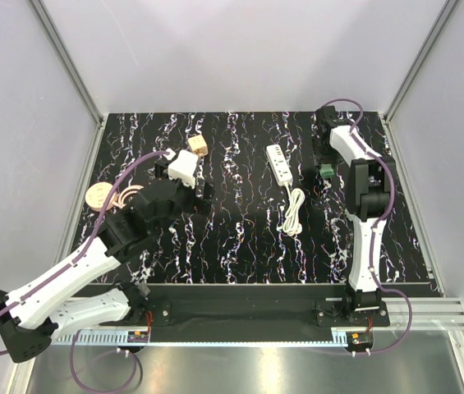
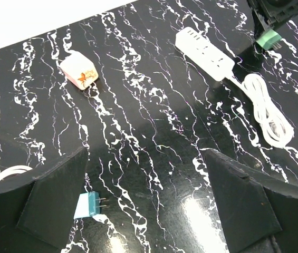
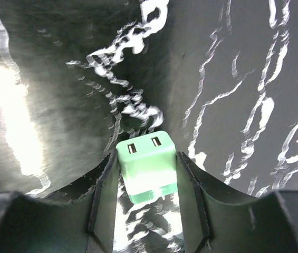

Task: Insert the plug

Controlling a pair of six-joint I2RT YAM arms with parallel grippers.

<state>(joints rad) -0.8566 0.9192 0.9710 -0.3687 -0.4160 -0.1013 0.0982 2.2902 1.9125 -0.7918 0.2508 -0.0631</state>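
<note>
Fingers of the right hand (image 3: pixel 147 182) pinch the plug (image 3: pixel 147 166) on both sides, above the tabletop (image 1: pixel 240 238), right of the power strip (image 1: pixel 278 162). Left hand (image 2: pixel 149 205) hangs spread wide, grasping nothing.

Black marbled table (image 1: pixel 240 246): white power strip (image 1: pixel 278 162), coiled cord (image 1: pixel 294 212), beige cube (image 1: pixel 198 145), teal block (image 2: pixel 88 204), possibly tape (image 1: pixel 98 195).

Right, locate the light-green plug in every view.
Top external: the plug at right, beside the right arm, right of the white power strip.
Left wrist: top right corner, right of the same strip.
Right wrist: bottom centre, between the jaws; strip unseen.
</note>
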